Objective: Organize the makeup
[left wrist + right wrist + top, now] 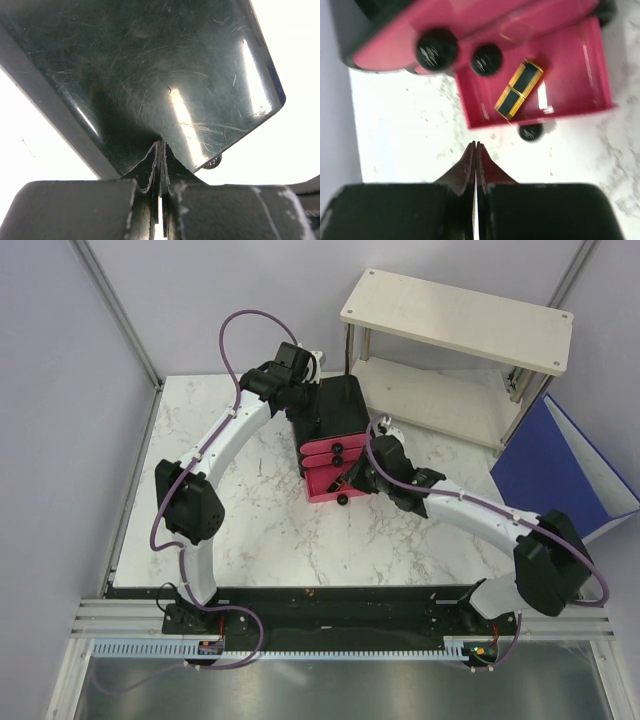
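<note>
A black-and-gold lipstick lay at a slant on the floor of the lowest pink drawer of a black box. That drawer was pulled out from the box front, and nothing else showed on its visible floor. Its round black knob stuck out from the front wall over the white marble table. Two more pink drawers above it, each with a black knob, were shut.

The right gripper hung over the table just in front of the lowest drawer. Its jaws were pressed together and held nothing.

The left gripper was at the front of the box, over its glossy, scratched black top. Its jaws were also closed and empty, and the tips were at the surface; whether they touched it could not be told.

Behind and to the right of the box stood a pale two-level shelf, with a blue folder beside it.
</note>
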Controlling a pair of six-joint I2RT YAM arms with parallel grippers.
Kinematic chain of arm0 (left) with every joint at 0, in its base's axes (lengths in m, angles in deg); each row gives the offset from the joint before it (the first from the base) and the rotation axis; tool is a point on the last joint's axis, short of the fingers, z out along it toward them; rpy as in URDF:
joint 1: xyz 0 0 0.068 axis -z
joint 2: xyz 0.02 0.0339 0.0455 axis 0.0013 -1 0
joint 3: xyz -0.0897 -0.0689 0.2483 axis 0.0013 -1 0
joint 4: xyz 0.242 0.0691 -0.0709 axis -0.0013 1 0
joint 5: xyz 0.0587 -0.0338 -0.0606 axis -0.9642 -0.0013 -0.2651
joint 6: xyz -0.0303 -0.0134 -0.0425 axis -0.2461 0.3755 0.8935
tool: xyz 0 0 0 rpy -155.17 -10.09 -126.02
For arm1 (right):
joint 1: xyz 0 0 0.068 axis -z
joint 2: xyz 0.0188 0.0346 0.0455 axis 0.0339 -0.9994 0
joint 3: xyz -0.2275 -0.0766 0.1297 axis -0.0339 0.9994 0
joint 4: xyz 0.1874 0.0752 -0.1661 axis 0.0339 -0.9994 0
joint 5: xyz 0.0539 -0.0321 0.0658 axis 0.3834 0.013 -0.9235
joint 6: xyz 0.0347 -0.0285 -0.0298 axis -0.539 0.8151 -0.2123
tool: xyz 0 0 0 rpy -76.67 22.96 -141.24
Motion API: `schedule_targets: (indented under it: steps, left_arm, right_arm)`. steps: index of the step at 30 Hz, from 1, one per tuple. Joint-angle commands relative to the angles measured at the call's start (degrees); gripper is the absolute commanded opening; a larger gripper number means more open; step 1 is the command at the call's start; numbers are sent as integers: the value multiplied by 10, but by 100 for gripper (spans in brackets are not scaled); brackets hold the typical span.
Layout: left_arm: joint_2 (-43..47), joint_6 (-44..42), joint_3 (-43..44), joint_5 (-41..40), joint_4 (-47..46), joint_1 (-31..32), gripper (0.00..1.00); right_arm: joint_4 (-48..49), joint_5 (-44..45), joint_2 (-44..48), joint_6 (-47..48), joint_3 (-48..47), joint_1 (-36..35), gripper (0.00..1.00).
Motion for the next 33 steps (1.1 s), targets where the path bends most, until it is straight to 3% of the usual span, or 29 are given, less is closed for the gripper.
schedule_targets:
  steps: [1, 7, 13, 25, 33]
  left_arm:
    - [-36, -27, -10, -22, 88, -1, 2]
    - [-36, -29, -12, -23, 88, -1, 2]
    - [-32, -28, -17, -22, 88, -1, 2]
    - [-28, -29, -25, -25, 88, -1, 2]
    - [-24, -31, -27, -32, 88, -2, 2]
  right_arm:
    - [-1, -3, 57, -30, 101, -3, 0]
    - [113, -47, 95, -152, 258, 25, 0]
    - [237, -71, 73, -198, 305, 42, 0]
    - [468, -124, -78, -314, 332, 46, 0]
    - [491, -119, -145, -317, 282, 48, 0]
